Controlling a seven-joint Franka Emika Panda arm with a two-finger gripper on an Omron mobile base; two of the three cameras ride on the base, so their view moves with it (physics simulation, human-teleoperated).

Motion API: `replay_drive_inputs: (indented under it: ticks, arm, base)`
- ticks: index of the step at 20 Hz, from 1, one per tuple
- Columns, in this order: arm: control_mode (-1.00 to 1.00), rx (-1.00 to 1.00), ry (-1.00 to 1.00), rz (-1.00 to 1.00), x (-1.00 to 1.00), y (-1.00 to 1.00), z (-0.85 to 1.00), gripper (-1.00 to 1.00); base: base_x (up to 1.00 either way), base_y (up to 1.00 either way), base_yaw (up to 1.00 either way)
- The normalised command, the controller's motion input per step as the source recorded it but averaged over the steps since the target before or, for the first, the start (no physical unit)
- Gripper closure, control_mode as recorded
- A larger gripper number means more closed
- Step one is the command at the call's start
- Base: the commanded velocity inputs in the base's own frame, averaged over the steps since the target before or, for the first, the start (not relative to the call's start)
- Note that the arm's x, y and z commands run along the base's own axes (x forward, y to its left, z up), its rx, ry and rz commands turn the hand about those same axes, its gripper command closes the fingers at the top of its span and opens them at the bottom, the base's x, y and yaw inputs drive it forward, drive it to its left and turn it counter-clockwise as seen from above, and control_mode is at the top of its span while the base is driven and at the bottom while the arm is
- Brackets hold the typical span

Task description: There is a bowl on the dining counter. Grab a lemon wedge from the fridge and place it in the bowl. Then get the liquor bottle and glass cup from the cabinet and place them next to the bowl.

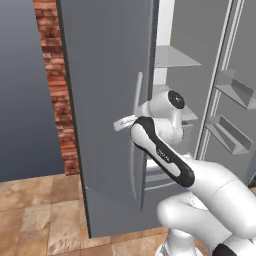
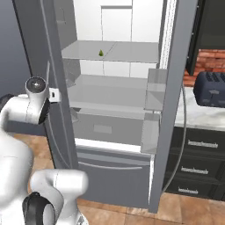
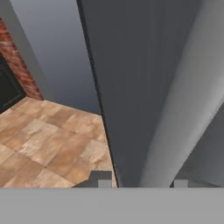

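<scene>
The fridge stands with both doors swung open. A small yellow-green lemon wedge (image 2: pixel 101 53) lies on the upper shelf (image 2: pixel 127 52) inside. My gripper (image 3: pixel 142 183) is at the left door (image 1: pixel 105 100), level with its vertical handle (image 1: pixel 137 100). It is open, and its two fingertips (image 3: pixel 104 183) stand wide apart on either side of a pale grey bar on the door. In the left base view the gripper (image 1: pixel 121 123) reaches from the fridge side toward that handle. The bowl, liquor bottle and glass cup are out of view.
The right door (image 2: pixel 173 88) stands open with bins (image 2: pixel 154 92) on its inner side. A dark toaster (image 2: pixel 213 90) sits on the counter to the right, above black drawers. A brick wall (image 1: pixel 55 85) and tiled floor (image 3: pixel 48 144) lie left of the left door.
</scene>
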Motion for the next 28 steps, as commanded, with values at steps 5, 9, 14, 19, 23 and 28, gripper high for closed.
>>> replay_drive_inputs:
  ticks: [5, 9, 14, 19, 23, 28]
  arm:
    - [-1.0, 0.0, 0.07, 0.06, -0.8, 1.0, 0.2, 1.0]
    - [-1.0, 0.0, 0.04, 0.02, -0.75, 0.77, 0.19, -1.0]
    - [-1.0, 0.0, 0.0, 0.0, -1.0, -0.4, 0.12, -1.0]
    - [-1.0, 0.0, 0.01, -0.02, -1.0, -1.0, 0.23, -1.0]
    - [-1.0, 0.0, 0.16, -0.14, -0.4, -1.0, 0.41, -1.0]
    - [-1.0, 0.02, 0.19, -0.21, 0.42, -0.81, 0.48, -1.0]
  base:
    - [0.0, 0.0, 0.0]
    - [0.0, 0.0, 0.0]
    - [0.0, 0.0, 0.0]
    - [0.0, 0.0, 0.0]
    - [0.0, 0.0, 0.0]
    - [0.0, 0.0, 0.0]
